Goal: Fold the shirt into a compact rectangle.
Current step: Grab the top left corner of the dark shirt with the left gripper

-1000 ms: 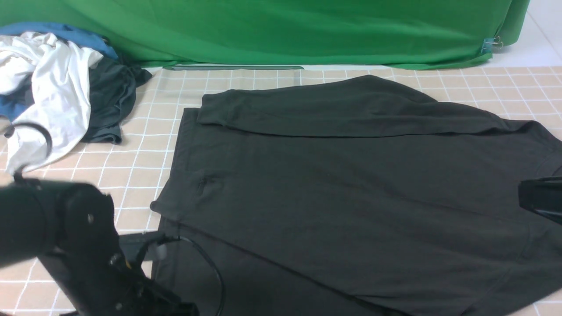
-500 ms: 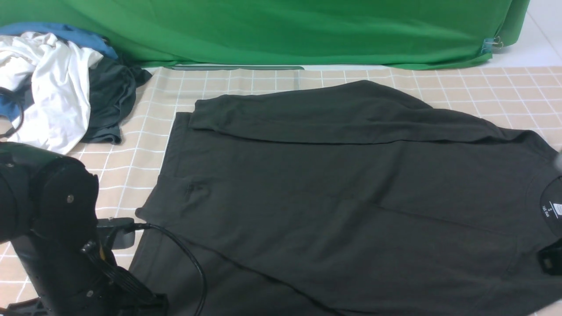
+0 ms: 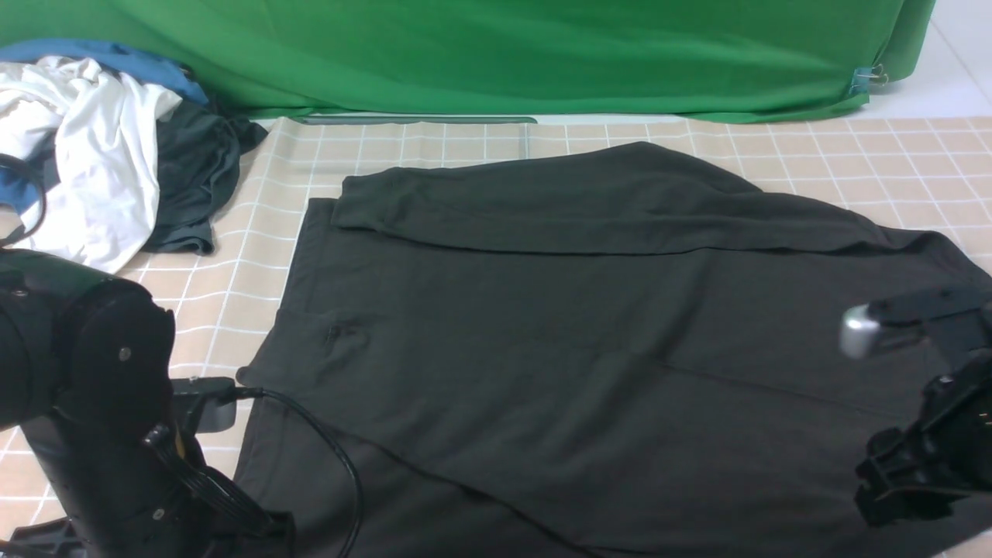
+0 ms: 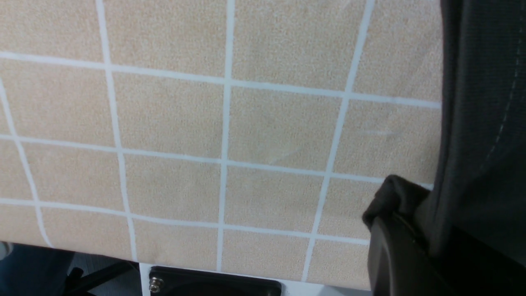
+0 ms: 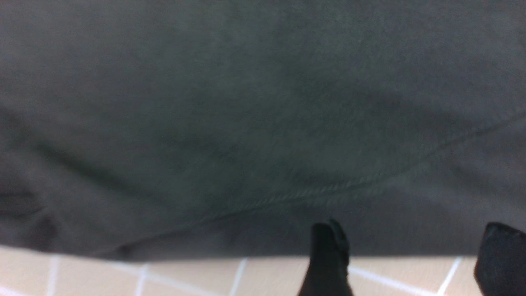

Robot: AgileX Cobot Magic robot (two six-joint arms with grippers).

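Black shirt point(image 3: 589, 341) spread flat on checked table point(image 3: 256, 256), far edge folded in. Left gripper point(image 4: 404, 213) pinched shut on near-left hem, probably to lift for next fold. Right gripper point(image 5: 411, 263) wide open, empty, hovering over shirt's near-right edge.

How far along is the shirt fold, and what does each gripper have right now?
Done: the far side of the shirt lies folded over as a long strip. In hand: the left gripper is shut on the shirt's edge; the right gripper is open over the fabric, holding nothing. Left: most of it, since the shirt lies spread wide, far from a compact rectangle.
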